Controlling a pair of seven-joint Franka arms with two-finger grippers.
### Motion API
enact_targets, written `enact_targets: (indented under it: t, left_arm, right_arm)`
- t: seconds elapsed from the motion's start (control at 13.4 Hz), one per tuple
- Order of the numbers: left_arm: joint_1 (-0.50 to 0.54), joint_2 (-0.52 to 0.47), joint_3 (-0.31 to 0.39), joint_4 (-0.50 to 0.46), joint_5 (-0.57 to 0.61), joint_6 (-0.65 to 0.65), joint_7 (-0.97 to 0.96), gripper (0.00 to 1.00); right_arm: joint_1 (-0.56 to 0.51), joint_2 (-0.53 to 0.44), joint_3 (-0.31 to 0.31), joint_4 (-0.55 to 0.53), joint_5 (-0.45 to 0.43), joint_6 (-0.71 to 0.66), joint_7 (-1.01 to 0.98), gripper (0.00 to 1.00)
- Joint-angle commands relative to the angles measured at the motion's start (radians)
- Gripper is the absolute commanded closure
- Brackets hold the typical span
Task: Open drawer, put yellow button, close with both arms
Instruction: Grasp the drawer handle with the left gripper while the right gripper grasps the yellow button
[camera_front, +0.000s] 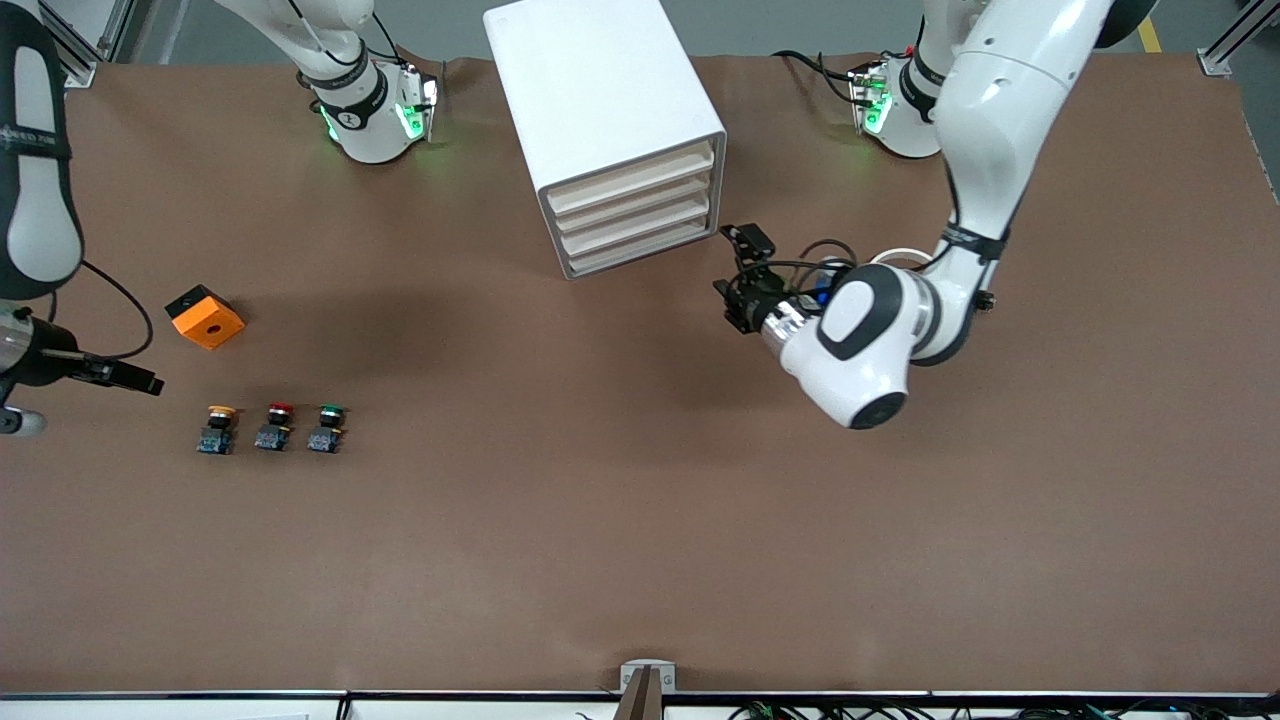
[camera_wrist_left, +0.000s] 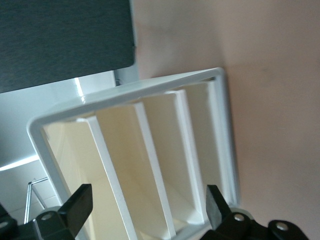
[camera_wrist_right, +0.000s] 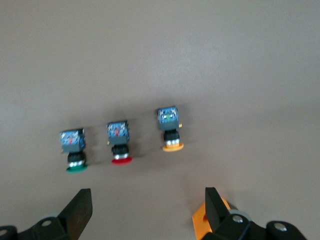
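The white cabinet (camera_front: 600, 90) stands between the two arm bases, all four drawers shut. The top drawer (camera_front: 632, 180) also shows in the left wrist view (camera_wrist_left: 67, 150). My left gripper (camera_front: 737, 272) is open and empty. It hovers just in front of the drawer fronts, apart from them (camera_wrist_left: 147, 210). The yellow button (camera_front: 219, 427) lies on the table at the right arm's end, beside the red button (camera_front: 275, 425) and the green button (camera_front: 327, 427). My right gripper (camera_front: 135, 379) is open and empty, above the table near the yellow button (camera_wrist_right: 170, 131), not touching it.
An orange block (camera_front: 205, 316) with a hole lies farther from the front camera than the buttons; it shows beside one right fingertip (camera_wrist_right: 206, 224). The red (camera_wrist_right: 119, 142) and green (camera_wrist_right: 74, 150) buttons lie in a row with the yellow one. Brown table (camera_front: 640, 520).
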Motion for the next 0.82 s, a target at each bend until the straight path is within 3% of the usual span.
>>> enact_targets:
  t: [0.0,0.15,0.3,0.52,0.67,0.75]
  left_arm:
    - [-0.046,0.038,0.006,0.026,-0.063,-0.021,-0.097,0.0]
    - [-0.072,0.055,0.006,0.024,-0.129,-0.023,-0.149,0.06]
    - [-0.124,0.066,0.006,0.021,-0.133,-0.023,-0.189,0.07]
    - [-0.149,0.084,0.006,0.024,-0.154,-0.044,-0.232,0.22]
    - [-0.149,0.086,0.006,0.024,-0.18,-0.055,-0.252,0.22]
    - [-0.15,0.086,0.006,0.024,-0.182,-0.06,-0.263,0.28]
  right_arm:
    - [-0.009,0.053,0.01,-0.08,0.0,0.191,-0.01,0.0]
    - [-0.016,0.106,0.01,-0.103,0.0,0.302,-0.048,0.0]
    - [-0.019,0.16,0.01,-0.105,0.0,0.377,-0.05,0.0]
    - [-0.021,0.221,0.008,-0.109,0.0,0.468,-0.064,0.0]
    - [-0.032,0.257,0.008,-0.109,0.0,0.508,-0.099,0.0]
    - [-0.033,0.28,0.008,-0.109,0.0,0.537,-0.11,0.0]
